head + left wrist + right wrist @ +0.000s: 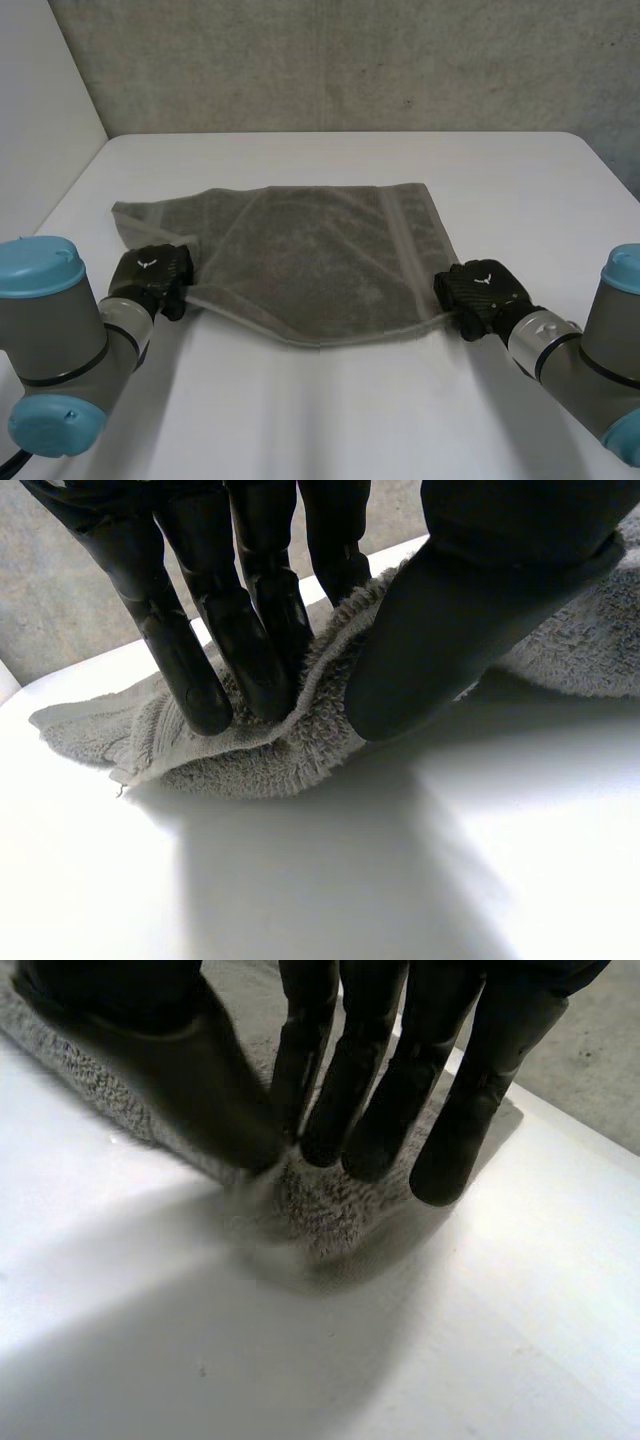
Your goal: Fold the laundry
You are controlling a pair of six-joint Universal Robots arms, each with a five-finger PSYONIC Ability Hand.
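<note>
A grey towel (310,255) lies spread on the white table (350,410), its near edge slightly raised. My left hand (155,275) is at the towel's near left edge. In the left wrist view the fingers (240,630) press on top of the towel (250,760) and the thumb (450,630) closes against its lifted hem, pinching it. My right hand (480,290) is at the near right corner. There its fingers (380,1090) and thumb (200,1080) pinch the corner of the towel (330,1210) just above the table.
A rough grey wall (350,60) runs behind the table's far edge, and a pale wall (40,100) stands at the left. Bare tabletop stretches in front of the towel, between my two arms.
</note>
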